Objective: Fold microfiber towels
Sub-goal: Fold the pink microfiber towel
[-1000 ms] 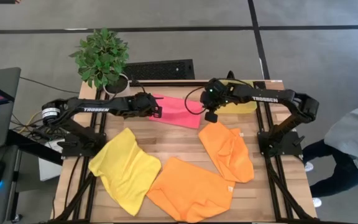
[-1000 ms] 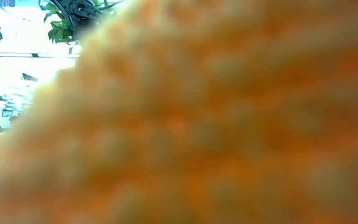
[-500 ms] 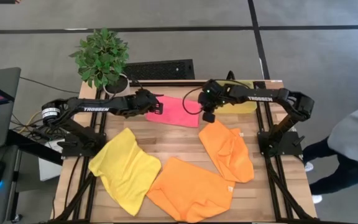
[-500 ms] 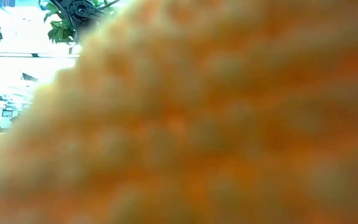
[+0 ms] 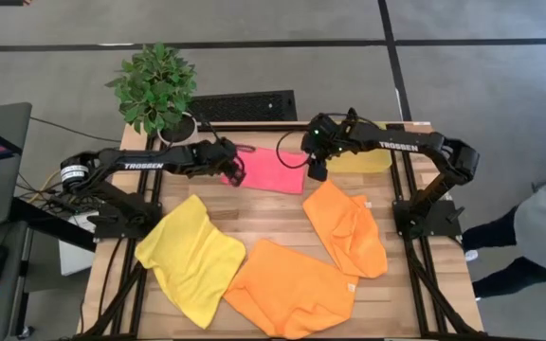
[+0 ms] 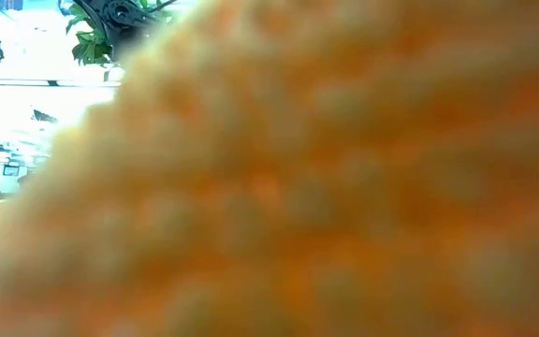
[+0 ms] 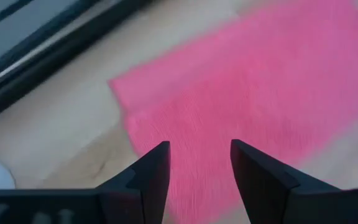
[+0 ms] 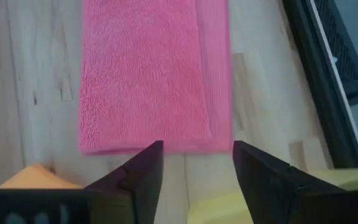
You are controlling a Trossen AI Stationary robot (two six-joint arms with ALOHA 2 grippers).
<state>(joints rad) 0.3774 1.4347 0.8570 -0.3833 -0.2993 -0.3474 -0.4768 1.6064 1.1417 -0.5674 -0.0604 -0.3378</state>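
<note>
Pink towel (image 5: 275, 170) lying folded, a neat flat rectangle

Both arms' jaws partly open, gripping nothing, over the wooden counter (image 5: 273, 225); grey floor (image 5: 463, 85) around.

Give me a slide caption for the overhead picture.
Both open grippers, left and right, flank a folded pink towel; yellow and orange towels wait.

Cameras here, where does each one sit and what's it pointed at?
High: overhead, straight down; both arms, left gripper, right gripper.
Low: table height, blocked by orange towel.
Left wrist: over pink towel, own open fingers.
Right wrist: same towel, own open fingers.
Shared: pink towel.
</note>
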